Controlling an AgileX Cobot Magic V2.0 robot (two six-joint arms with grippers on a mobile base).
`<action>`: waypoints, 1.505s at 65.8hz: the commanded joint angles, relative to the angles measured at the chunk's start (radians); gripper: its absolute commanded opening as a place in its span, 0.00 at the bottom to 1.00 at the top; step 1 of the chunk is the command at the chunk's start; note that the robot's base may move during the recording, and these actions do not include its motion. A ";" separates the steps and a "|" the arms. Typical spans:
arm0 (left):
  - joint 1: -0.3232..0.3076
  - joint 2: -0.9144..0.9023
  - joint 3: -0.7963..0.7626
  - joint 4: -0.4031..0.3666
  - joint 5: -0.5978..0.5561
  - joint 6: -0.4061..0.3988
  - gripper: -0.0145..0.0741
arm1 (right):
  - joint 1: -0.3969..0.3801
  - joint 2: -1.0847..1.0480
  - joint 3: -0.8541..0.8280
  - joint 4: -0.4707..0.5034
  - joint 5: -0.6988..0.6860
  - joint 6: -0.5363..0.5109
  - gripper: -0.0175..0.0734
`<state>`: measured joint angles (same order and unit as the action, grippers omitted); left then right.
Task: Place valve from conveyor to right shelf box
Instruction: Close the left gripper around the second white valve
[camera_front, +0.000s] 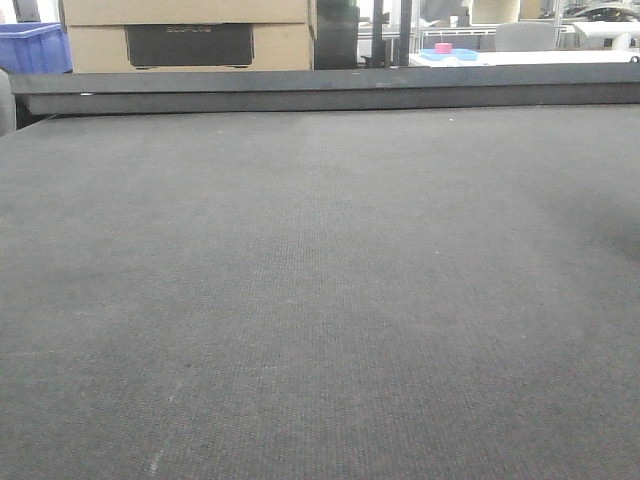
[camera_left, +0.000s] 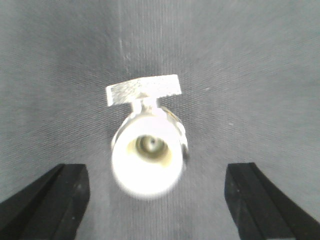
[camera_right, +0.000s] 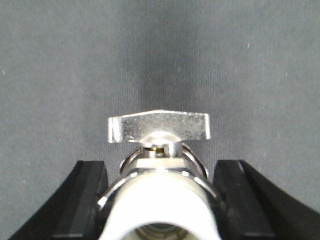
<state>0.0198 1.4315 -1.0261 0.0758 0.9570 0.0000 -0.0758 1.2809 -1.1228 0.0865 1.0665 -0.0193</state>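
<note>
The conveyor (camera_front: 320, 300) fills the front view as a dark grey woven belt, with its black rail (camera_front: 320, 95) at the far side. No valve or gripper shows there. In the left wrist view a silver valve (camera_left: 147, 160) with a flat T-handle lies blurred on the belt. My left gripper (camera_left: 156, 197) hangs above it, its black fingers (camera_left: 55, 200) spread wide and clear of it. In the right wrist view another valve (camera_right: 160, 192) sits between the fingers (camera_right: 85, 200) of my right gripper (camera_right: 160, 172), which press on its sides. The right shelf box is out of view.
Beyond the rail stand stacked cardboard boxes (camera_front: 190, 35) and a blue crate (camera_front: 30, 45) at the far left. A white table holding a pink object (camera_front: 443, 48) is at the far right.
</note>
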 joint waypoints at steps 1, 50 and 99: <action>-0.004 0.050 -0.006 0.003 -0.025 0.000 0.69 | 0.001 -0.018 0.008 -0.009 -0.027 0.001 0.01; -0.004 0.129 -0.105 0.005 0.014 -0.063 0.64 | 0.001 -0.018 0.008 -0.009 -0.028 0.001 0.01; -0.004 0.171 -0.104 0.003 0.060 -0.063 0.56 | 0.001 -0.018 0.008 -0.009 -0.031 0.001 0.01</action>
<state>0.0198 1.6038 -1.1231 0.0789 1.0104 -0.0542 -0.0758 1.2809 -1.1087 0.0865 1.0665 -0.0178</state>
